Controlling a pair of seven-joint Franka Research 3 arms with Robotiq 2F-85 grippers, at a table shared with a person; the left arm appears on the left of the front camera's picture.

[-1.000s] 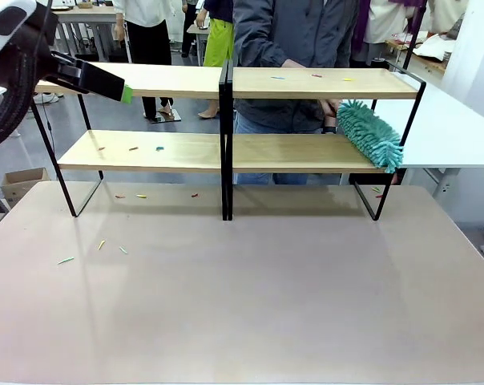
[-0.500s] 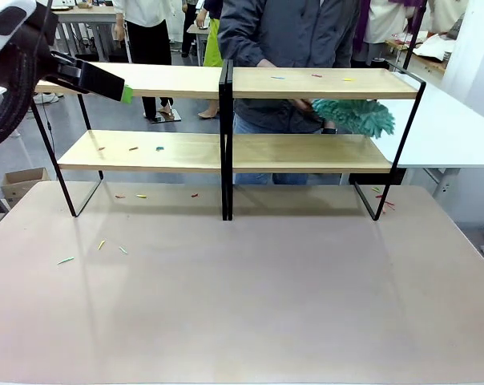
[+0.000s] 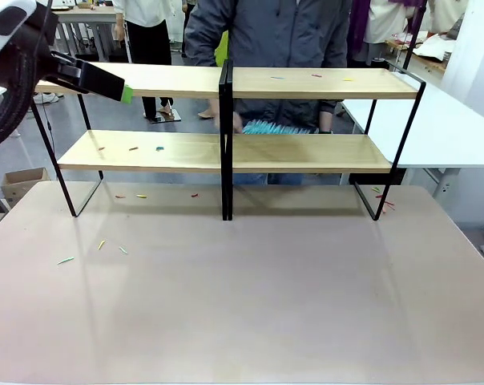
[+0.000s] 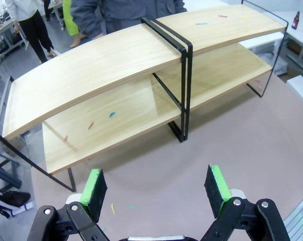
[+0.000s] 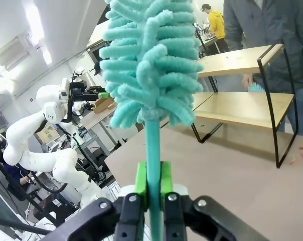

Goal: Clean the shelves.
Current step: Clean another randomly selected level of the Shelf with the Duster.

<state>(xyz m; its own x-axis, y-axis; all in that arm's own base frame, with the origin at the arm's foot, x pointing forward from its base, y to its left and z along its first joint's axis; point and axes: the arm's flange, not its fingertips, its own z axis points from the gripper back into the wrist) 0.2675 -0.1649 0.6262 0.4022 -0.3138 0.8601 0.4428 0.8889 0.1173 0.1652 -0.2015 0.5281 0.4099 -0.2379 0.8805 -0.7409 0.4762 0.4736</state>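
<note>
Left pincer gapes empty, facing the shelves — right pincer clamped on a teal duster by its stem

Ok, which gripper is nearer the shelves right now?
Left, likely. The left gripper hangs open in front of the shelves, by their left section; the right gripper, shut on a teal duster, sits farther off across the tabletop.

left arm: raised, gripper tilted down | left gripper: jaws wide apart; pads facing | right gripper: pads clamped on duster handle
</note>
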